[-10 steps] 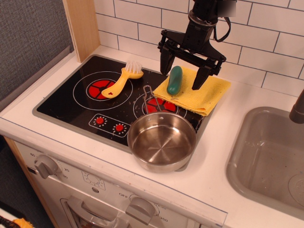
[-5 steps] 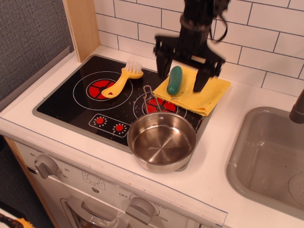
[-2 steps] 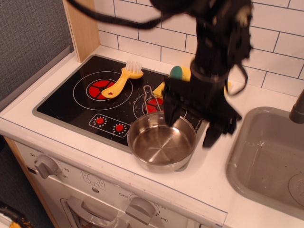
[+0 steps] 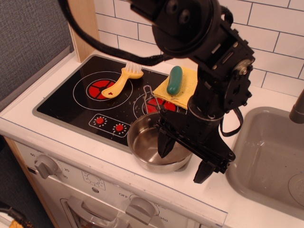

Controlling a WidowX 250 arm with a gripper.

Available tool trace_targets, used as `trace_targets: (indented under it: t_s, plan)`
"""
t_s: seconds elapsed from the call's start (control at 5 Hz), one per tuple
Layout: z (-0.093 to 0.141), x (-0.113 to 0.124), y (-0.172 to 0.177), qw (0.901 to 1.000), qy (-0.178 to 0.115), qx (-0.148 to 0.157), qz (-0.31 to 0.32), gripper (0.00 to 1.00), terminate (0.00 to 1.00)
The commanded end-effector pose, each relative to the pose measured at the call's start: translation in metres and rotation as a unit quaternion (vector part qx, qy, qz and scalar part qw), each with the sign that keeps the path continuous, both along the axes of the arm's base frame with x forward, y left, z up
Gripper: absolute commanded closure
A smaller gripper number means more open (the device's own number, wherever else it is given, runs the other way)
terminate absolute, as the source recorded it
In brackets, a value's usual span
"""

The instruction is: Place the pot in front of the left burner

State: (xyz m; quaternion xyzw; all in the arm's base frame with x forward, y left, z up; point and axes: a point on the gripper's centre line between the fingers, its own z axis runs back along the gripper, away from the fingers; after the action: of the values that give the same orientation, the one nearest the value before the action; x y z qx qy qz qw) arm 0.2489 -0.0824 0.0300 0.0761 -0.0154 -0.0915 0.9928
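Observation:
The pot [image 4: 146,144], a small shiny steel saucepan, sits at the cooktop's front right corner, half over the counter edge strip. Its wire loop handle [image 4: 148,94] points back over the right burner. The left burner [image 4: 101,87], with a small red centre and white rings, lies to the pot's back left. My gripper [image 4: 183,158] is open and low over the pot's right rim. One finger [image 4: 164,144] is inside the pot, the other [image 4: 203,171] is outside it over the white counter. The arm hides the pot's right side.
A yellow brush [image 4: 121,80] lies across the left burner's right edge. A green vegetable [image 4: 175,79] rests on a yellow cloth [image 4: 186,86] behind the right burner [image 4: 154,106]. A grey sink [image 4: 266,159] is at right. A wooden panel [image 4: 82,24] stands at back left.
My gripper has come forward and down from above the yellow cloth to the pot's right rim, staying open. The pot, brush and vegetable have not moved.

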Motion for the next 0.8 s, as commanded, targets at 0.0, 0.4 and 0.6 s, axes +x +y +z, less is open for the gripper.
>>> trace_targets:
  t_s: [0.0, 0.4, 0.6]
  plan:
    - [0.004, 0.002, 0.004, 0.9999, -0.014, 0.003, 0.006, 1.0, 0.0]
    - [-0.004, 0.0, 0.007, 0.9999, -0.002, 0.005, 0.013, 0.0, 0.0]
    - [-0.009, -0.001, 0.011, 0.9997, 0.005, 0.0, 0.024, 0.0, 0.0]
